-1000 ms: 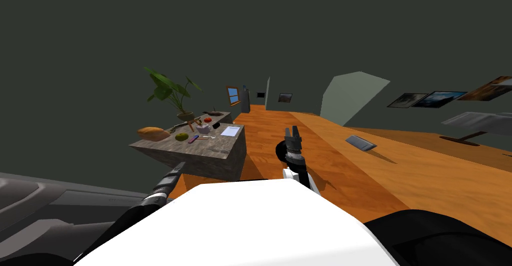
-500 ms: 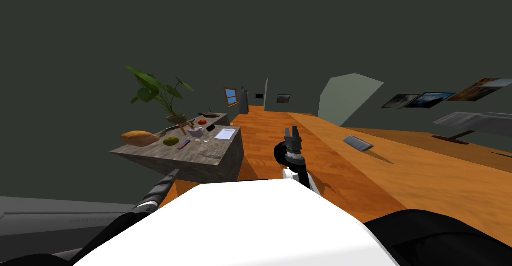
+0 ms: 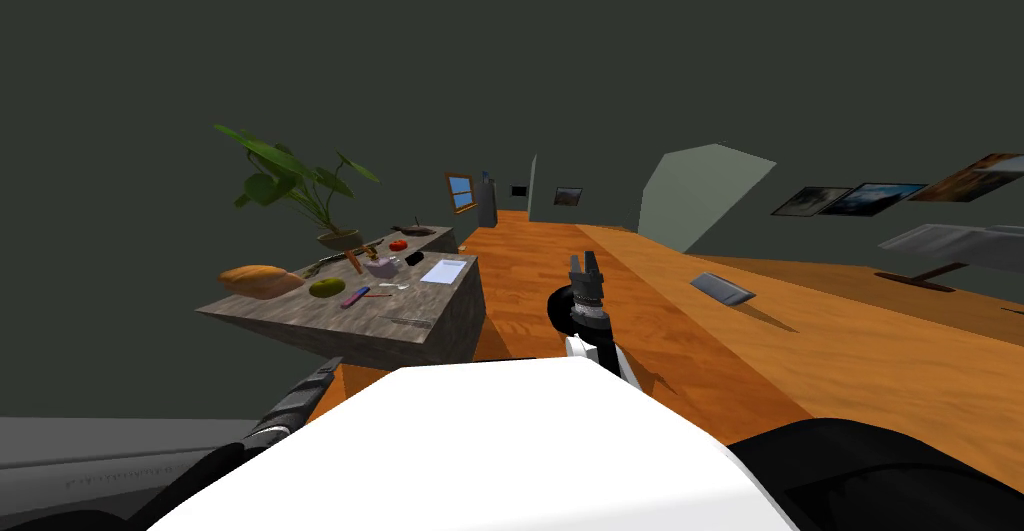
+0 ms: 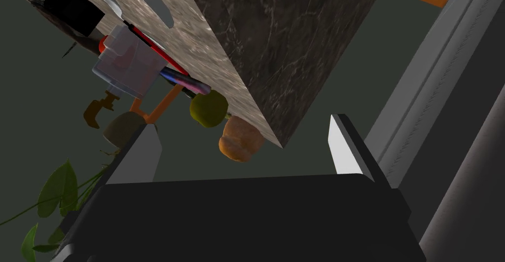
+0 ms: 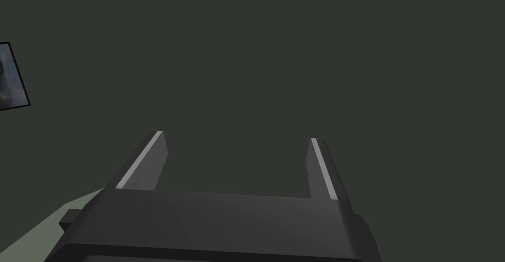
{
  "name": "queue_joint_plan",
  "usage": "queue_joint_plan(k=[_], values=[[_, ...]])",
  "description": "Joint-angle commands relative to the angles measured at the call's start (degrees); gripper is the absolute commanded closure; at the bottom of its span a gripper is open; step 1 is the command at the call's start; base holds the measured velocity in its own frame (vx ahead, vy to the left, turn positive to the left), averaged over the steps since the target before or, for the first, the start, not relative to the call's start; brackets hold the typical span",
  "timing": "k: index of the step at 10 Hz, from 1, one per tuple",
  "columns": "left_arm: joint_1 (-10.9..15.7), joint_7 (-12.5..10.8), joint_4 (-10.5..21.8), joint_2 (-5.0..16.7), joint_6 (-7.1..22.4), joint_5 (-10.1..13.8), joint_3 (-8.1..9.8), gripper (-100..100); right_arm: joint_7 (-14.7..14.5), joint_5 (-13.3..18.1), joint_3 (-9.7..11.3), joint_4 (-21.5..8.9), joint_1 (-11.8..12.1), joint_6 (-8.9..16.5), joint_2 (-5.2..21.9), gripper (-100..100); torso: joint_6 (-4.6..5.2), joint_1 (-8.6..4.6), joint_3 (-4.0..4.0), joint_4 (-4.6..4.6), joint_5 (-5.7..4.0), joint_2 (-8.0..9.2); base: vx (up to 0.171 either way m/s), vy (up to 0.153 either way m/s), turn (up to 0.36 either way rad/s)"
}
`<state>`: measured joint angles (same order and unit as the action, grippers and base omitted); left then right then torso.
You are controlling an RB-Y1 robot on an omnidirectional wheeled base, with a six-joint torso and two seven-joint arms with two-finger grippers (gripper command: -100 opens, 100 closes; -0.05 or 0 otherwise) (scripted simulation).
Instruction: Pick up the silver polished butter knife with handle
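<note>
two grippers are shown with their blades spread wide and nothing held between them. the left gripper [image 4: 244,123] is carried low at the near corner of a grey marbled counter [image 3: 445,300], which is seen left of centre in the head view. the counter's dark veined side is faced by the gripper's open fingers [image 4: 147,148].

the butter knife [image 3: 409,322] is laid flat on the counter top as a thin grey sliver. it is found close to the near edge, set apart from the other things, a little left of the frame's centre. it is touched by neither gripper.

further back on the top, toward the left of the head view, a bread loaf [image 3: 258,280] and a round green fruit [image 3: 327,288] are placed side by side. a pink and blue pen [image 3: 354,297] is laid just beside the fruit. a clear box [image 3: 381,268], a white sheet [image 3: 443,271], a small black block [image 3: 414,257] and a red fruit [image 3: 398,245] are set behind them. a potted plant [image 3: 295,180] is stood at the far left end.

the right gripper [image 3: 586,267] is raised just right of centre in the head view, over the orange wooden floor [image 3: 700,355], well apart from the counter.
</note>
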<state>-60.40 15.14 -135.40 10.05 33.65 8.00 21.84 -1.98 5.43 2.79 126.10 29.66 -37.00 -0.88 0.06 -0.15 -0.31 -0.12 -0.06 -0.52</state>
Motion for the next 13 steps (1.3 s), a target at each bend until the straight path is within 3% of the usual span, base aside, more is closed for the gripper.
queue_joint_plan(k=[1,13], values=[[-0.93,0.87,-0.03,0.26,2.86,0.88,1.29,-100,0.0,0.0,0.0,0.0,0.0,0.0,0.0,0,0.0,0.0,0.0,0.0,0.0,0.0,0.125,-0.056,-0.02],[-5.19,5.7,-3.56,-0.57,21.66,4.1,5.17,-100,0.0,0.0,-0.01,0.0,0.0,0.0,0.01,0,0.01,0.2,-0.03,-0.02,0.05,-0.04,0.109,-0.016,-0.038]])
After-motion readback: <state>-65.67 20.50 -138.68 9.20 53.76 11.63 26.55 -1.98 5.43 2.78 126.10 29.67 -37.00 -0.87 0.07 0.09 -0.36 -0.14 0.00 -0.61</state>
